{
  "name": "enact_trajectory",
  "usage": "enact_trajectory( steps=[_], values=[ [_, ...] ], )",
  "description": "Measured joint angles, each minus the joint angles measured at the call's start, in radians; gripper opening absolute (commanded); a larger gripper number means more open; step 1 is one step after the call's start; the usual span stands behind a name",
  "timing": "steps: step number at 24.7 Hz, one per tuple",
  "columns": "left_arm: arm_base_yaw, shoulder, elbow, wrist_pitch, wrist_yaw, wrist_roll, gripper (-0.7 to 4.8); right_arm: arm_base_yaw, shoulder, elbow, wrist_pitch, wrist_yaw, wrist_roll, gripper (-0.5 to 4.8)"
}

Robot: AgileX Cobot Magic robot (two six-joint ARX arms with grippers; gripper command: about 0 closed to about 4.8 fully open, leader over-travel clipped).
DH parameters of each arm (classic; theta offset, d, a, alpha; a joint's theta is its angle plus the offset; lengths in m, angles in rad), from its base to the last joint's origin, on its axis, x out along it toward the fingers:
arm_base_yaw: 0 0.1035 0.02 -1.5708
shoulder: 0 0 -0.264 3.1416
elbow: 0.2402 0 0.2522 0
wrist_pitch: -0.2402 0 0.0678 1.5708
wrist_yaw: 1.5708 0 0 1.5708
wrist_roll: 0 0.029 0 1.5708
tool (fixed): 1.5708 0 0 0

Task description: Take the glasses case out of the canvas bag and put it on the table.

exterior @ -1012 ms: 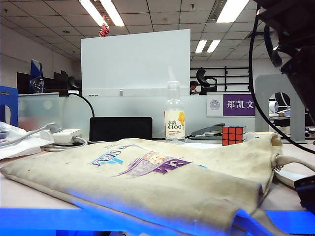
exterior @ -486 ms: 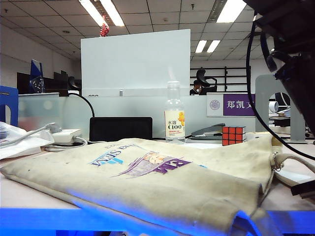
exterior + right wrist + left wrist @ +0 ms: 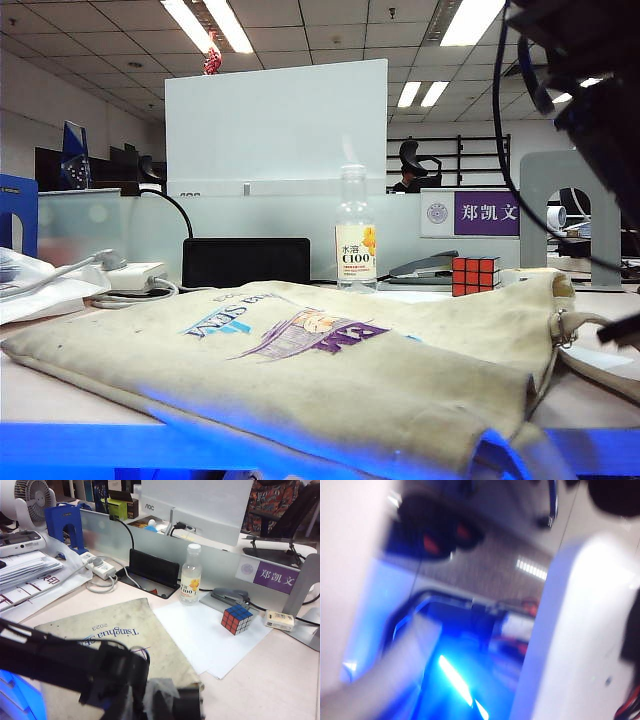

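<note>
The beige canvas bag [image 3: 300, 350] lies flat on the table [image 3: 265, 675], logo side up, its mouth and strap [image 3: 595, 365] at the right. The glasses case is hidden. My right gripper [image 3: 163, 700] is high above the bag, its black fingers [image 3: 188, 705] part open and empty. A black arm [image 3: 55, 657] crosses the bag beside it. The left wrist view is a blur of blue glow and white surfaces, and my left gripper's fingers do not show there. A black gripper part [image 3: 625, 330] sits at the right edge by the bag's mouth.
Behind the bag stand a drink bottle [image 3: 355, 235], a Rubik's cube [image 3: 474, 275] on white paper sheets [image 3: 215, 635], a stapler [image 3: 230, 596] and a black stand [image 3: 245, 262]. A power strip [image 3: 100, 567] and papers lie at the left. The table's blue front edge [image 3: 90, 445] runs along the front.
In the exterior view the black gripper part at the lower right has risen and slid toward the frame's right edge. The dark arm above it has shifted. The bag stays flat.
</note>
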Motion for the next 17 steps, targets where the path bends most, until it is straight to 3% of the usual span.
enact_trajectory(
  steps=[2,3,9,14,17],
  values=[
    [0.008,0.000,0.025,0.028,-0.002,-0.029,2.69,0.000,0.000,0.000,-0.005,0.002,0.000,0.58],
    [0.012,-0.001,0.031,0.040,-0.007,-0.047,3.07,0.000,0.000,0.000,-0.005,0.002,0.000,0.58],
    [0.035,-0.002,0.032,-0.035,-0.027,-0.151,3.16,0.000,0.000,0.000,-0.005,0.003,0.000,0.58],
    [0.036,-0.001,0.031,-0.091,-0.028,-0.190,3.16,0.000,0.000,0.000,-0.006,0.003,0.000,0.58],
    [0.036,0.000,0.032,-0.129,0.011,-0.221,3.16,0.000,0.000,0.000,-0.006,0.003,0.000,0.58]
  ],
)
